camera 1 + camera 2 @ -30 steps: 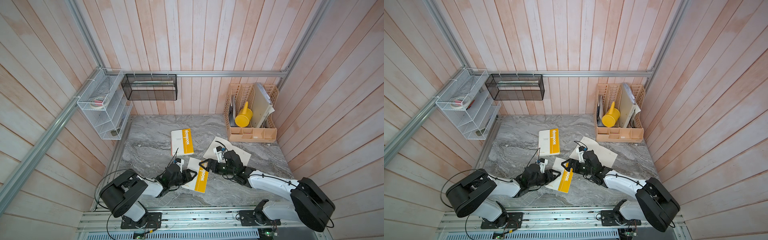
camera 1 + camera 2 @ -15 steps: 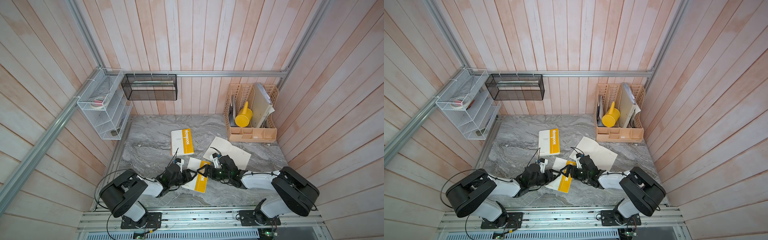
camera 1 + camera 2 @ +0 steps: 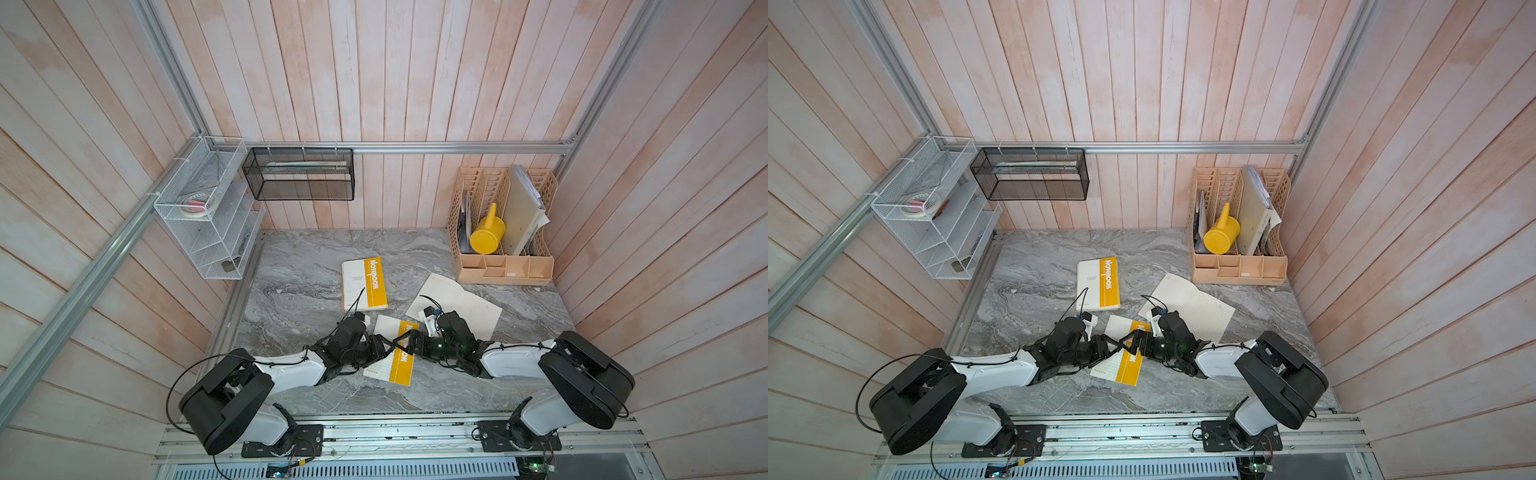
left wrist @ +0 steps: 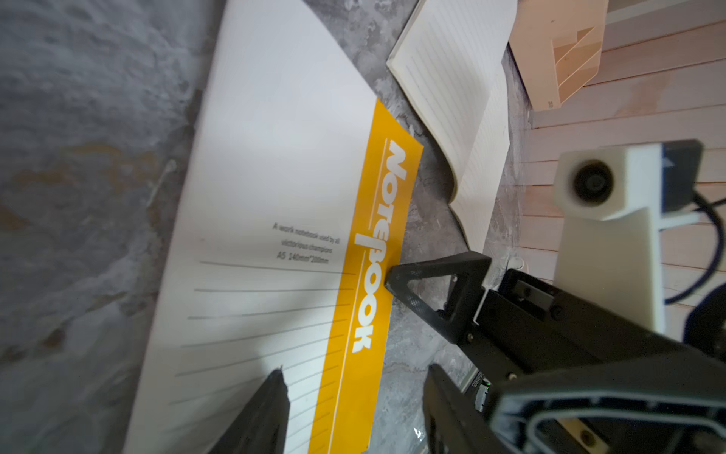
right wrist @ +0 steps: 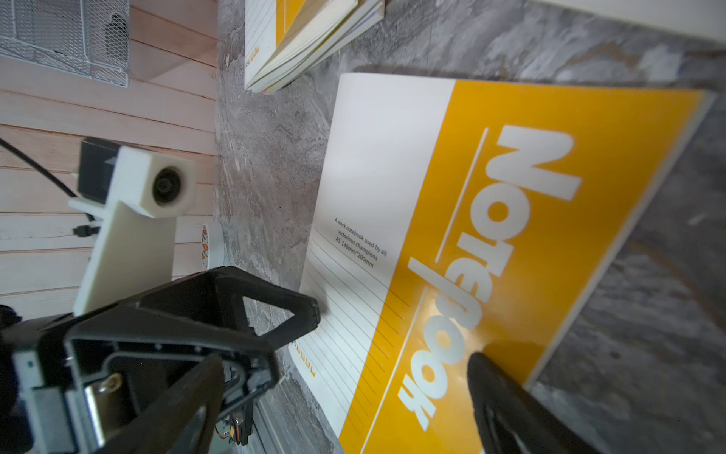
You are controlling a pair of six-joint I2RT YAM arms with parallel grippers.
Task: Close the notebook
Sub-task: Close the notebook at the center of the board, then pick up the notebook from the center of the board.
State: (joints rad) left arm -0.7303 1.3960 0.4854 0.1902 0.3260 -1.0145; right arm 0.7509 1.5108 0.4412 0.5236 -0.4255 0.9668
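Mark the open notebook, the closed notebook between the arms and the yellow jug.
open notebook (image 3: 469, 303): in a top view, on a bare lined page.
closed notebook between the arms (image 4: 275, 177): left wrist view, white part of its cover.
yellow jug (image 3: 485, 240): in a top view, on its round body.

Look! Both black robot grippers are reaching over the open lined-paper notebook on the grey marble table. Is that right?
Not quite. The left gripper and right gripper reach over the closed yellow-and-white notebook on the grey marble table. The open lined-paper notebook lies separately. Both top views show it.
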